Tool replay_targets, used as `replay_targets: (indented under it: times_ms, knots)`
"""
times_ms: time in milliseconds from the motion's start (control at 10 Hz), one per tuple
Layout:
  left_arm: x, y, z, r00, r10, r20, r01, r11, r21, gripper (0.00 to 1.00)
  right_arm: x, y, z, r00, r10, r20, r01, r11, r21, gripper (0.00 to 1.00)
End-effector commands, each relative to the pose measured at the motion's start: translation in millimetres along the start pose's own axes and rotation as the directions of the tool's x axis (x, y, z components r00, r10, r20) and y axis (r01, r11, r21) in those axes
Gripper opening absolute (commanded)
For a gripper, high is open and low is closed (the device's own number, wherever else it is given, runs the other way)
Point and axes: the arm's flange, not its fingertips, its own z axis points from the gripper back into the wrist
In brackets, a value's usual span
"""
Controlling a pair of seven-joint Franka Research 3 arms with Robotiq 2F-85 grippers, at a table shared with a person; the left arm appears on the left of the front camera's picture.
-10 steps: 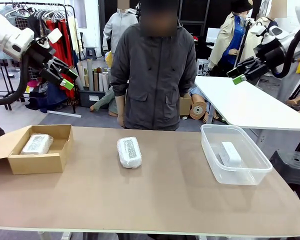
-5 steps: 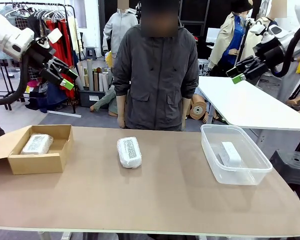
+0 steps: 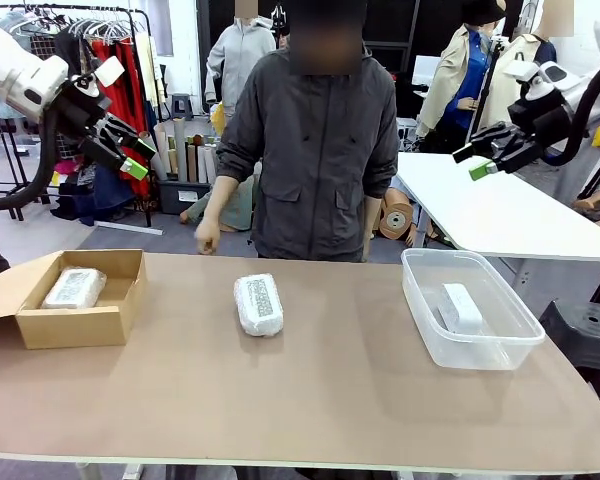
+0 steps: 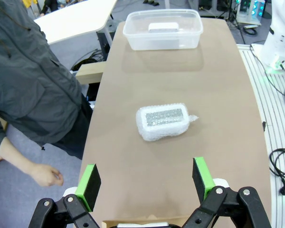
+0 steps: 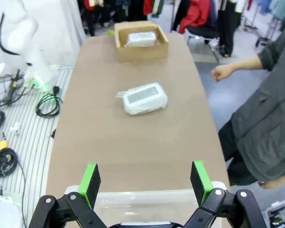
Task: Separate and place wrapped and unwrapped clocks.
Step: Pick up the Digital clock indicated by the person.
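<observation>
Front view: wrapped clock [image 3: 259,304] on table [image 3: 330,400], 2nd wrapped clock [image 3: 74,288] in box [image 3: 75,328].

Brown table [image 3: 350,400] in front of me carries three things directly: open cardboard box [image 3: 75,328] at my left end, wrapped clock [image 3: 259,304] near the middle, clear plastic tub [image 3: 477,354] at my right. All three sit well apart.

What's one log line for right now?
left tool, right tool: open, raised; bubble-wrapped grey-faced clock: mid-table; second wrapped clock: brown cardboard box; bare white clock: clear plastic tub
</observation>
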Motion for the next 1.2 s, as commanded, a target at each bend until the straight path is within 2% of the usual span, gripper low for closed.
replay_targets:
  times_ms: [0,100,200,300,1100]
  knots:
    - [0.0,-0.8,0.7,1.000,0.001,0.000,-0.001,1.000,0.002,1.00,-5.4,10.0,-8.0,1.000,0.014,0.023,-0.015,1.000,0.020,1.00]
    - [0.0,-0.8,0.7,1.000,0.001,0.000,-0.001,1.000,0.002,1.00,-2.6,11.1,-11.5,1.000,0.008,0.015,-0.008,1.000,0.010,1.00]
    - [0.0,-0.8,0.7,1.000,0.001,0.000,-0.001,1.000,0.002,1.00,-1.2,13.0,-17.7,1.000,-0.005,0.024,0.007,0.999,-0.054,1.00]
    - [0.0,-0.8,0.7,1.000,0.001,0.000,-0.001,1.000,0.002,1.00,-4.4,3.3,-7.8,1.000,-0.005,0.007,0.005,1.000,0.028,1.00]
    - [0.0,-0.8,0.7,1.000,0.001,0.000,-0.001,1.000,0.002,1.00,-4.4,3.3,-7.8,1.000,-0.005,0.007,0.005,1.000,0.028,1.00]
